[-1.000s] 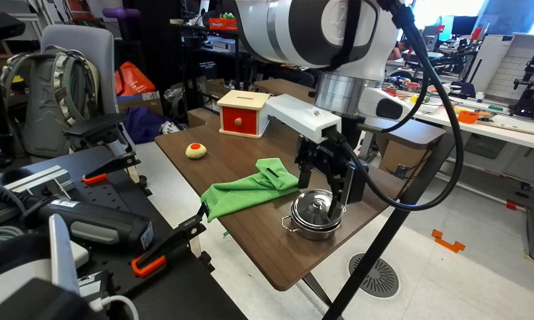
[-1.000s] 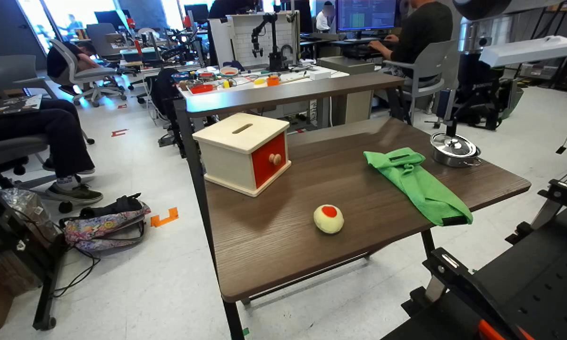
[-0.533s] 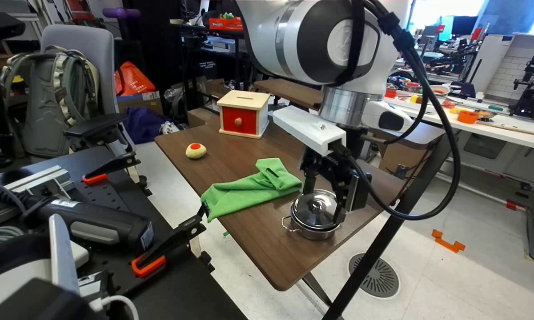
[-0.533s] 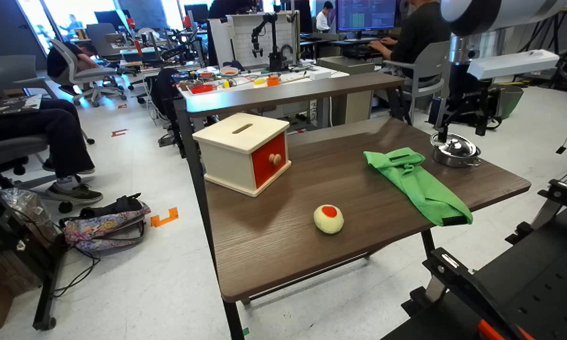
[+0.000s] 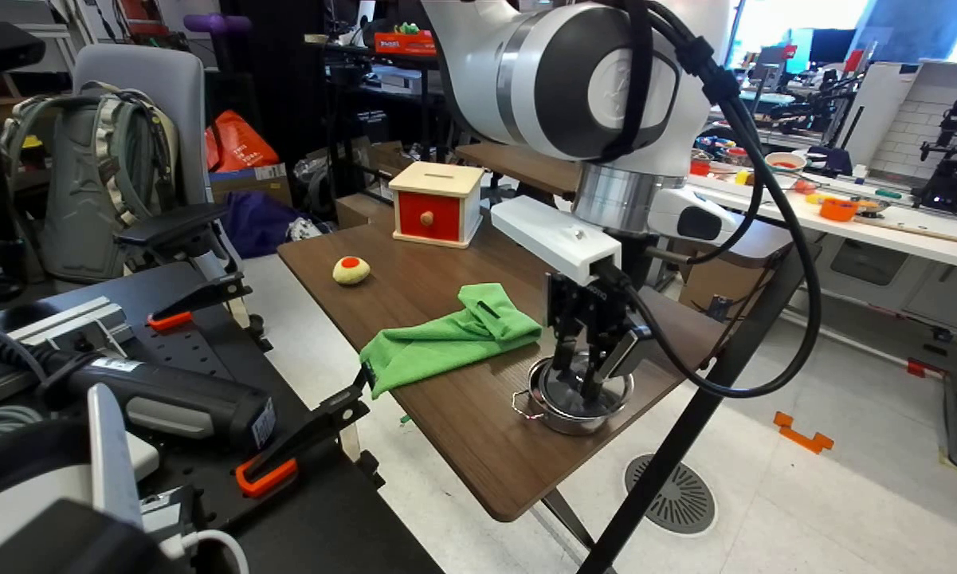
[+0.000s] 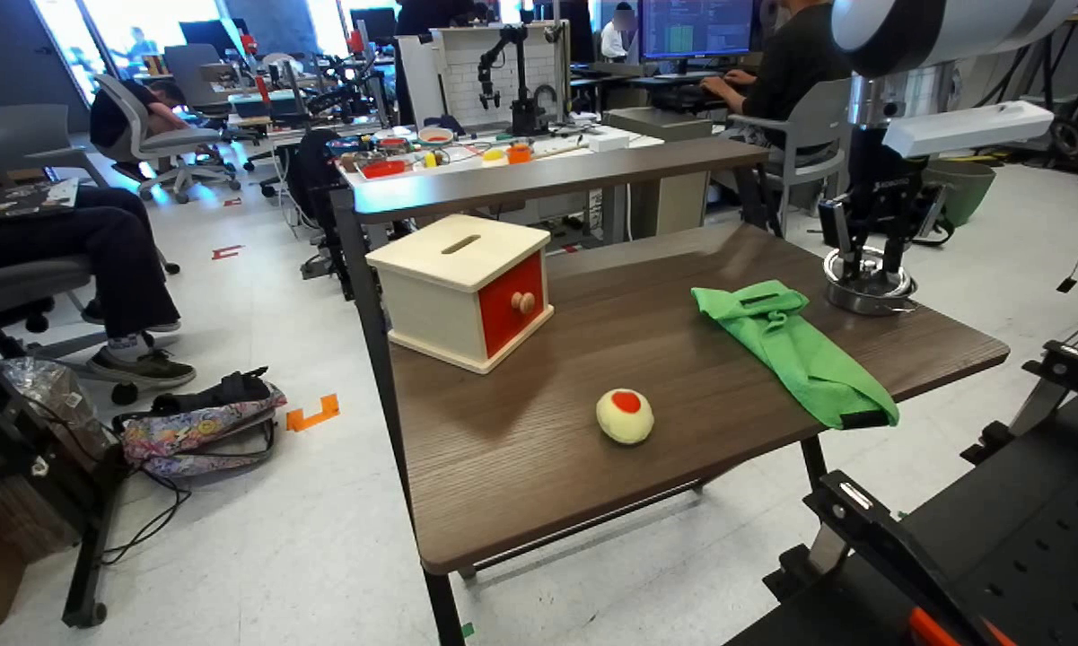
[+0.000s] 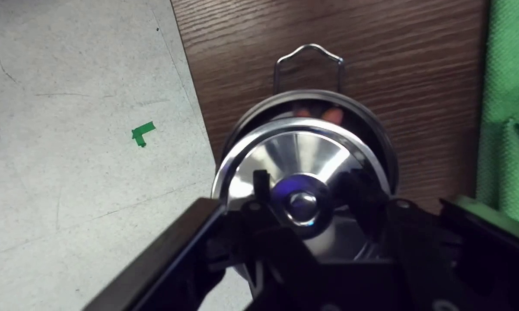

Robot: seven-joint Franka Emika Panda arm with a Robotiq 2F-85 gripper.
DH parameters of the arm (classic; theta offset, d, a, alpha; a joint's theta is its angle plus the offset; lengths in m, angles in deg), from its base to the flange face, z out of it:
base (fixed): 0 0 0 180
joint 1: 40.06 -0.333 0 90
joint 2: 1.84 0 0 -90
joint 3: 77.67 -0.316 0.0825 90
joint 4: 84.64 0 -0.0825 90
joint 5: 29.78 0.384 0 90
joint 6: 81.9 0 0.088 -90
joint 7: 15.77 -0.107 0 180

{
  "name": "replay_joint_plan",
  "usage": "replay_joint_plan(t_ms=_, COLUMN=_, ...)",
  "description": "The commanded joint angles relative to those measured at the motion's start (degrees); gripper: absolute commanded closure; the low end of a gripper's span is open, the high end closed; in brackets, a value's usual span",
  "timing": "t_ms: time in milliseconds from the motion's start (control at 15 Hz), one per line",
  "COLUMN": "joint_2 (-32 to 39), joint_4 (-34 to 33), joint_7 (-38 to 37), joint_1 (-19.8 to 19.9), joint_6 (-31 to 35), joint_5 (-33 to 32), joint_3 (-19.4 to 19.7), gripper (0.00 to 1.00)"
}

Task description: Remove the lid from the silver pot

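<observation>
The silver pot (image 7: 313, 94) stands near the table's edge in all views. Its shiny lid (image 7: 304, 149) sits off-centre, away from the wire handle (image 7: 311, 46). Orange items (image 7: 332, 115) show in the crescent left uncovered. Whether the lid is tilted I cannot tell. My gripper (image 7: 307, 190) is over the lid, its two fingers on either side of the knob (image 7: 303, 207), with a gap visible beside the knob. It stands partly open, holding nothing. In both exterior views the gripper (image 5: 576, 375) points down, with its fingertips at the lid's top and covering much of it.
A green cloth (image 5: 454, 335) lies on the table close to the pot. Farther off are a wooden box (image 5: 438, 207) with a red drawer and a yellow ball (image 5: 351, 271) with a red spot. Black clamps and a dark bench (image 5: 343, 502) flank the table.
The gripper has come down over the knob and its fingers have drawn closer together. In an exterior view the pot has shifted slightly right, and the lid has slid off-centre.
</observation>
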Motion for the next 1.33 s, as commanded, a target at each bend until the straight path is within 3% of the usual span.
replay_joint_plan(t_ms=0, joint_2=1.24, joint_4=-1.58, joint_7=0.97, joint_1=-0.29, joint_6=0.73, joint_5=0.54, joint_3=0.31, gripper=0.81)
replay_joint_plan(t_ms=200, joint_2=1.24, joint_4=-2.16, joint_7=0.95, joint_1=-0.22, joint_6=0.42, joint_5=0.68, joint_3=0.25, gripper=0.99)
replay_joint_plan(t_ms=333, joint_2=0.94, joint_4=-2.07, joint_7=1.03, joint_1=-0.11, joint_6=0.23, joint_5=0.83, joint_3=0.16, gripper=0.95)
replay_joint_plan(t_ms=867, joint_2=-5.55, joint_4=2.04, joint_7=3.12, joint_1=1.41, joint_6=-0.13, joint_5=2.42, joint_3=-1.07, gripper=0.95)
replay_joint_plan(t_ms=1267, joint_2=-9.59, joint_4=1.29, joint_7=8.10, joint_1=1.67, joint_6=-5.90, joint_5=4.82, joint_3=-3.07, gripper=0.95)
